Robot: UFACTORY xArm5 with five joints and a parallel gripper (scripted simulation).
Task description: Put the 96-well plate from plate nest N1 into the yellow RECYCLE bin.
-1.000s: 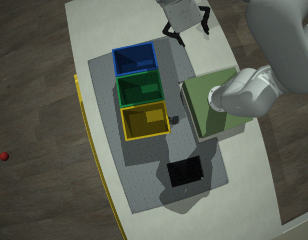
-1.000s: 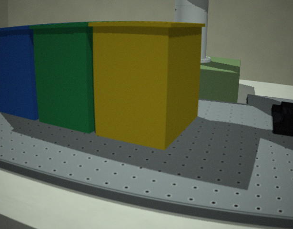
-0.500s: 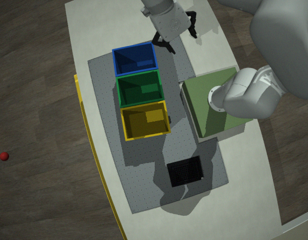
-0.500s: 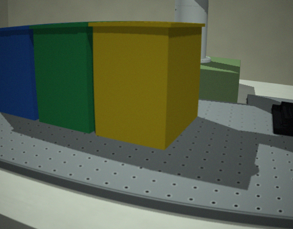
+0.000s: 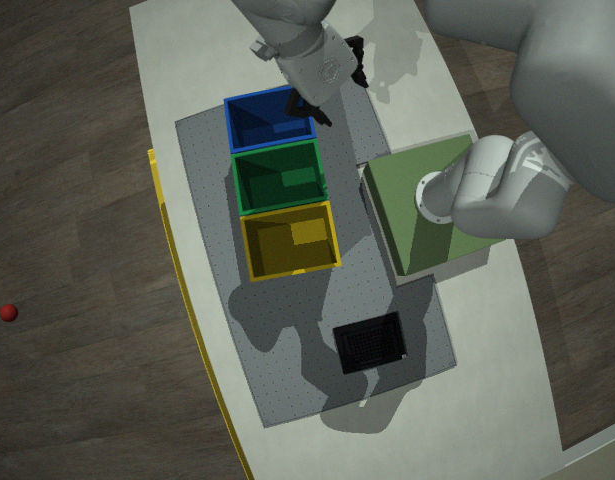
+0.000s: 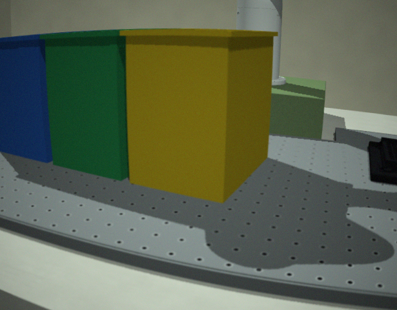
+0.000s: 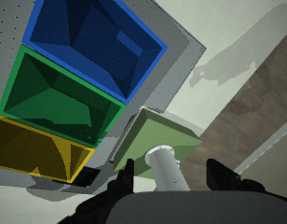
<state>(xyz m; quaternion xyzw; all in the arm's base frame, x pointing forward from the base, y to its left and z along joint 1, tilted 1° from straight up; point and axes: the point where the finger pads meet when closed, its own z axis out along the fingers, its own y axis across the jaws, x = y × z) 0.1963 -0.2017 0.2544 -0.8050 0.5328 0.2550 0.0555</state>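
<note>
So the gripper is spread fully open with nothing in it, hanging up high by the far corner of the blue bin, one finger showing over that bin's rim in the top view. That's about as far from the job as it gets. The 96-well plate sits in its nest on the perforated board, way down past the yellow bin, which is two bins along from the blue one with the green bin in between.

What could go wrong, as a guess from how things lie:

- The arm has to travel along the whole row from the blue bin to reach the plate. All three bins are tall and packed side by side, touching. If the wrist drops early on the way, it clips a rim, and one bin going over probably shoves its neighbours.
- The green pedestal sits right beside the row, so the corridor between it and the bins is tight.
- The plate is black on a black nest, flat and low. Grabbing too shallow means it slips out mid-carry; a crooked grip could jam it.
- Colour mix-up: blue and green are nearer to the gripper than yellow, so releasing early lands the plate in the wrong one.
- Dropping from too low risks knocking the yellow rim.
</note>
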